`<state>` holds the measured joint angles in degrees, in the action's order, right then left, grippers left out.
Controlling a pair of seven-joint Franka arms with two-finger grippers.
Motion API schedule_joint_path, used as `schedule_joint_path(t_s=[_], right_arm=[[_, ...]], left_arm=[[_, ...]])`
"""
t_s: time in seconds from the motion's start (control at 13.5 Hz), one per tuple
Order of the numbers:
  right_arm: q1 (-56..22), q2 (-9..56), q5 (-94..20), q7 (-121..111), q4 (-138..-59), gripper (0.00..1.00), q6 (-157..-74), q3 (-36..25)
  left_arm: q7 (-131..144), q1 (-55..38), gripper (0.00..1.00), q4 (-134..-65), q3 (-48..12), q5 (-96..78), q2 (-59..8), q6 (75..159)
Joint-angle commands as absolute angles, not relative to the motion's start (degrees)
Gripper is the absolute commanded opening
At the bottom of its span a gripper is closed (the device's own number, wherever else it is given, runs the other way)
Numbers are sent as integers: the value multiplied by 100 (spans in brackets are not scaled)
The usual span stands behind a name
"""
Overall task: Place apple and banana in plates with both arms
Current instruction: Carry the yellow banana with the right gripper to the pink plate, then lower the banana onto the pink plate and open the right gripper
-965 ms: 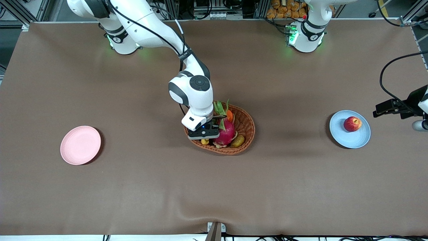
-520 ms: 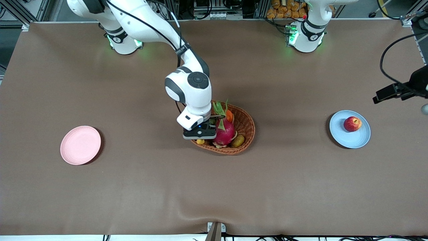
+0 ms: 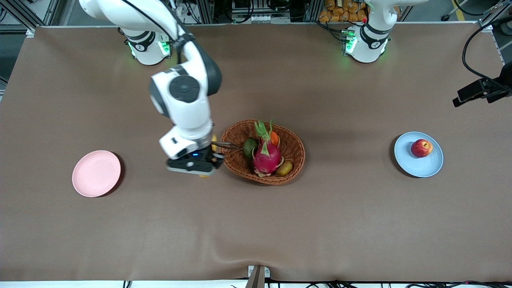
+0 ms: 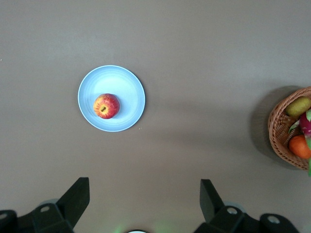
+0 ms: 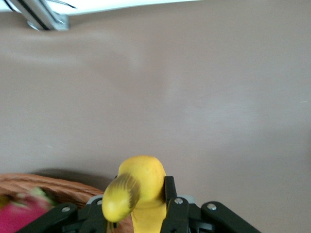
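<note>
The pink plate sits bare toward the right arm's end. The right gripper pinches the banana over the table, just beside the basket. Next, I think, it carries the banana to that plate. The apple lies on the blue plate. The left gripper waits above, fingers spread.

Brown cloth-covered table, metal framing along its edge.

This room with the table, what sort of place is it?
Probably a robotics lab. Two white arms are bolted along a cloth-covered table, the right gripper carries a banana, and an apple sits staged on a blue plate, with metal framing and cables around.
</note>
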<state>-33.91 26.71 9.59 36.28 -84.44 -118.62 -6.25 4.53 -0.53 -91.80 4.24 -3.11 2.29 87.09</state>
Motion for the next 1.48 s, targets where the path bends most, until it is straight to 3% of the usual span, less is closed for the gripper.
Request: schedule_joint_path(t_s=[0.0, 0.22, 0.45, 0.82, 1.04, 1.19, 1.26, 1.34, 1.41], right_arm=[[-2667, 2137, 861, 2089, -8604, 0, -11121, -545], [-1787, 1917, 844, 1154, -8832, 0, -10662, -536], [-934, 2073, 835, 442, -9026, 0, -10705, -527], [-212, 3153, 404, -26, -9026, 0, -11705, -545], [52, 3480, 404, -53, -9026, 1, -12058, -545], [228, 3585, 404, -490, -9018, 20, -12181, -545], [324, 3638, 404, -640, -9026, 46, -12277, -545], [334, 3647, 396, -633, -9026, 78, -12313, -536], [273, 3639, 396, -572, -9026, 100, -12261, -536]], left_arm=[[431, -62, 100, -9439, 422, -211, 527, 8684], [448, -62, 100, -9387, 404, -202, 519, 8684], [518, -79, 100, -9369, 335, 95, 483, 8806], [492, -62, 100, -9387, 281, 27, 492, 8815], [475, -62, 100, -9395, 281, 9, 492, 8807], [466, -62, 100, -9396, 281, -18, 483, 8807], [492, -62, 100, -9396, 281, -18, 483, 8807], [492, -62, 100, -9396, 281, -18, 492, 8807], [492, -62, 100, -9396, 281, -18, 492, 8798]])
